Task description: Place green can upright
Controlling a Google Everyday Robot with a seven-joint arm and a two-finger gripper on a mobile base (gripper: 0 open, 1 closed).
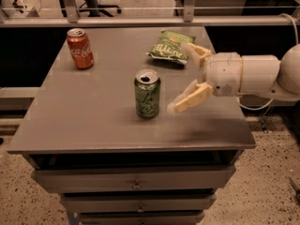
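Observation:
The green can (147,93) stands upright on the grey table (93,121), near the middle, with its silver top facing up. My gripper (183,76) is to the right of the can, a short gap away from it, open and empty. Its two cream fingers are spread wide, one near the chip bag and one low toward the can. The white arm reaches in from the right edge.
A red cola can (80,48) stands upright at the back left of the table. A flat green chip bag (168,47) lies at the back, just behind my gripper. Drawers sit below the table's front edge. A rail and office chair are behind the table.

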